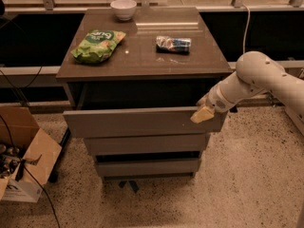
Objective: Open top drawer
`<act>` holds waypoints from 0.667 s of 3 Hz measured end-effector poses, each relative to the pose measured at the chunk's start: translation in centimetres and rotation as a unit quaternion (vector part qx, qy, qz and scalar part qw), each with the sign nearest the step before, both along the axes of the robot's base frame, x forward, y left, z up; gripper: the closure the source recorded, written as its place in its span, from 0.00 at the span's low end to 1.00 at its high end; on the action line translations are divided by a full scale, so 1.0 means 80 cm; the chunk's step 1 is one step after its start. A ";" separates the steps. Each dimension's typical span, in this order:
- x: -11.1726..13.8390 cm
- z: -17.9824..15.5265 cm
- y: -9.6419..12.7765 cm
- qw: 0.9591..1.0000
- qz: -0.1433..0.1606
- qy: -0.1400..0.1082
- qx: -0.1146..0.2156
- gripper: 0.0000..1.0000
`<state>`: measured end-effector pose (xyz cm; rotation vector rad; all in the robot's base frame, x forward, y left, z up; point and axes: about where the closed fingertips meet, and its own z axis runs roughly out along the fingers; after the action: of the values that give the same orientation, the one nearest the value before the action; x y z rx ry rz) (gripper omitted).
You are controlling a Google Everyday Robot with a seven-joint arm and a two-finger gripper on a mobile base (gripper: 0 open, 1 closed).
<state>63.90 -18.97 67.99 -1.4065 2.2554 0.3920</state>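
Note:
The top drawer (137, 122) is the widest of three grey-brown drawers in the cabinet. It is pulled out toward me, its flat handleless front standing well forward of the cabinet top and its dark box showing behind. My gripper (203, 112) is at the upper right end of the drawer front, with a cream fingertip (201, 115) against the panel near its top edge. The white arm (256, 80) reaches in from the right.
The mid-sized drawer (145, 144) and the narrowest drawer (147, 166) sit below. On the cabinet top (142, 56) lie a green chip bag (97, 45), a blue-and-silver can (174, 44) and a white bowl (123, 8). A cardboard box (26, 163) with cables stands at the left on the floor.

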 end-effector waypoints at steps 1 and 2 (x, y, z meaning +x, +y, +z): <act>-0.008 -0.010 -0.001 1.000 -0.002 0.014 0.006 0.78; -0.008 -0.005 -0.001 1.000 -0.002 0.014 0.006 0.99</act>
<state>63.27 -19.03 67.63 -1.3977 2.2739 0.4265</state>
